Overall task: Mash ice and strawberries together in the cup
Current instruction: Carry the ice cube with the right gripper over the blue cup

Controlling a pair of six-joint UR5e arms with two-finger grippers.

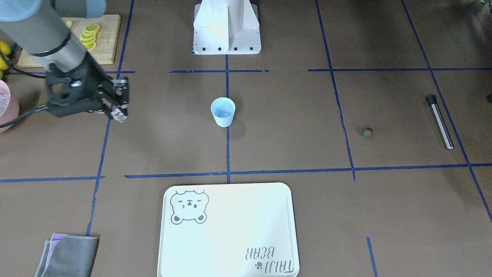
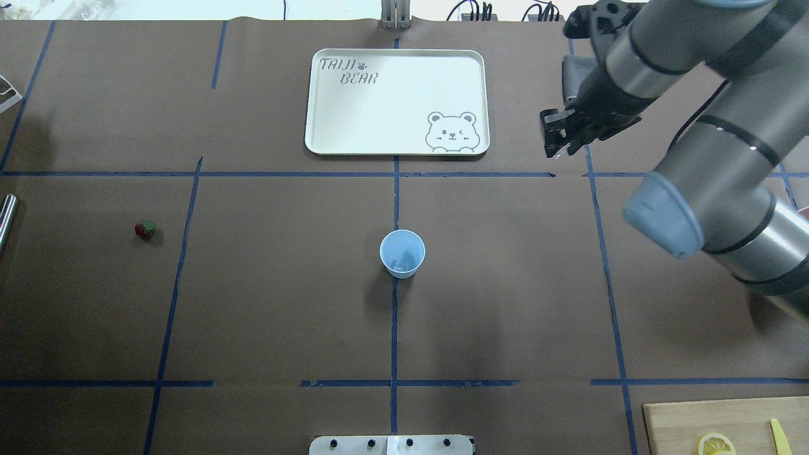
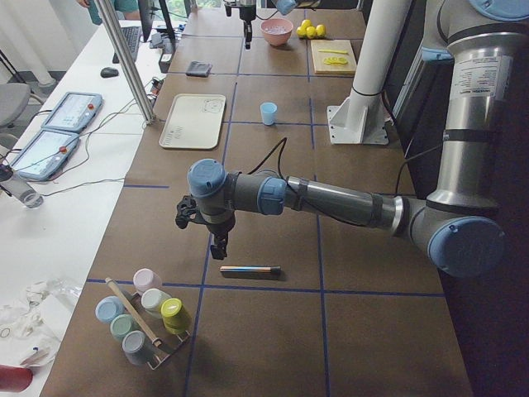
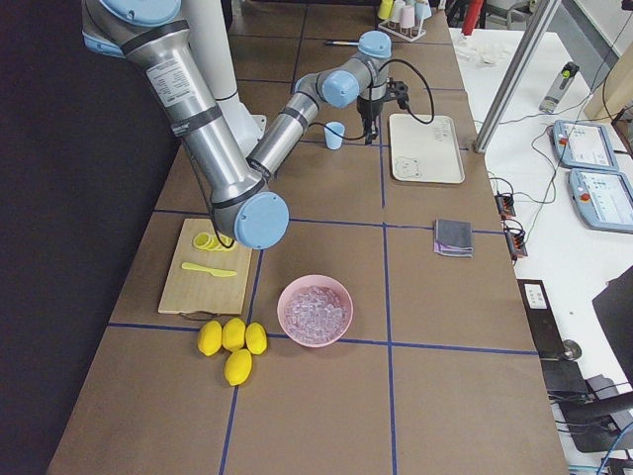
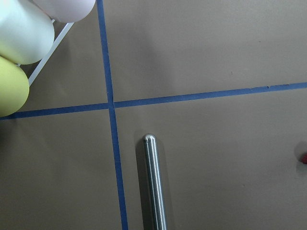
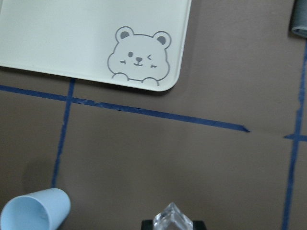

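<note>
Currently the right end effector (image 1: 119,110) is raised off the brown paper-covered bench (image 2: 284,303). Its jaws are narrowed onto a small clear glassy ice cube (image 1: 118,115). The right wrist view shows the cube (image 6: 172,218) pinched between the two black fingertips, one corner pointing up in that view. The cube touches nothing else.

In the overhead view this end effector (image 2: 559,142) sits at about 2 o'clock from the small pale light-blue plastic cup (image 2: 402,253), well apart from it. The cup stands upright and alone on the centre blue tape line. A bluish ice piece (image 2: 399,259) lies on the cup's bottom, also visible from the front (image 1: 225,114).

The tiny red strawberry with green top (image 2: 145,229) lies on the bench at 9 o'clock from the cup, far off and untouched. The white rectangular bear-print tray (image 2: 397,101) is at 12 o'clock from the cup.

The left end effector (image 3: 219,246) points down, just over one end of the slim steel rod with black end (image 3: 250,270), which lies flat on the bench. I cannot tell how far its jaws are open: only the side view shows it. The left wrist view shows the rod's rounded tip (image 5: 154,182) and a long part of its shaft, no fingers. No contact with the rod is visible. The rack of pastel cups (image 3: 145,318) sits near, at about 7 o'clock from the rod in the left side view.

The pink bowl of ice cubes (image 4: 315,310) stands beside the wooden cutting board with lemon slices (image 4: 208,265).
</note>
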